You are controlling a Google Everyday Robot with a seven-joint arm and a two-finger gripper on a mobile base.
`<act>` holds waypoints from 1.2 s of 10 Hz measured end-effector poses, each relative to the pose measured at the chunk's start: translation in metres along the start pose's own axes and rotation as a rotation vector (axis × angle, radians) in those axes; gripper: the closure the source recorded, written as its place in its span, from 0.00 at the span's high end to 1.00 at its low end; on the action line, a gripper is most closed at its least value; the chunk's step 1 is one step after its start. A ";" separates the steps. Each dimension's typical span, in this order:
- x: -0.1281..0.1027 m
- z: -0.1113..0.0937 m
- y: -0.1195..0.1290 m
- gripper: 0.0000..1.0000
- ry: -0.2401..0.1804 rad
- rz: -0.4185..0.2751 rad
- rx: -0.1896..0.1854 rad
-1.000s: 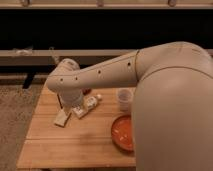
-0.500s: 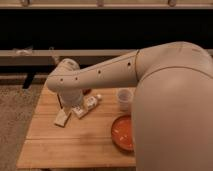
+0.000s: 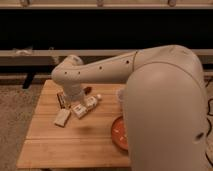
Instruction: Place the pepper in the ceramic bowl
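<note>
Gripper (image 3: pixel 75 96): hangs under the bent wrist over the far left part of the wooden table (image 3: pixel 60 146), well above the small things. Whether it is spread or closed cannot be told, because the wrist covers it.
Pepper (image 3: pixel 89 90): a small dark red spot lying on the table just right of the gripper. The two do not touch.
Ceramic bowl (image 3: pixel 118 134): orange-red, at the near right of the table, half hidden behind the arm's big shell and well apart from the pepper. No pepper shows in the part that can be seen.
Arm (image 3: pixel 107 67): runs from the right across the far side of the table, then bends down. This is judged to bring the gripper onto the pepper from above rather than through the clutter.
White bottle (image 3: pixel 86 105): lies slanted on its side just to the near side of the pepper, crowding that side of the approach.
Flat packet (image 3: pixel 62 118): lies left of the bottle and nearer, out of the way.
Cup (image 3: pixel 120 95): only a whitish sliver shows at the arm's edge, far of the bowl.
Step in hand: judged to be the reach or grasp, since the pepper sits on the wood and the bowl waits.
Next move: likely a secure hold, a lift, then a carry to the right and near side.
Risk: the glossy pepper could slip, or the bottle could get nudged.
</note>
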 end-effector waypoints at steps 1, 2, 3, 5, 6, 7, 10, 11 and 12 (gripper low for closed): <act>-0.024 0.007 -0.004 0.65 0.007 0.017 -0.008; -0.057 0.016 -0.011 0.65 0.009 0.037 -0.010; -0.085 0.024 -0.013 0.65 0.011 0.049 -0.009; -0.125 0.044 -0.007 0.65 0.013 0.059 -0.005; -0.145 0.063 -0.009 0.65 0.018 0.072 0.005; -0.156 0.079 -0.008 0.65 0.024 0.087 0.011; -0.173 0.107 -0.010 0.65 0.034 0.128 0.031; -0.176 0.108 -0.015 0.65 0.032 0.145 0.036; -0.179 0.108 -0.017 0.65 0.028 0.160 0.040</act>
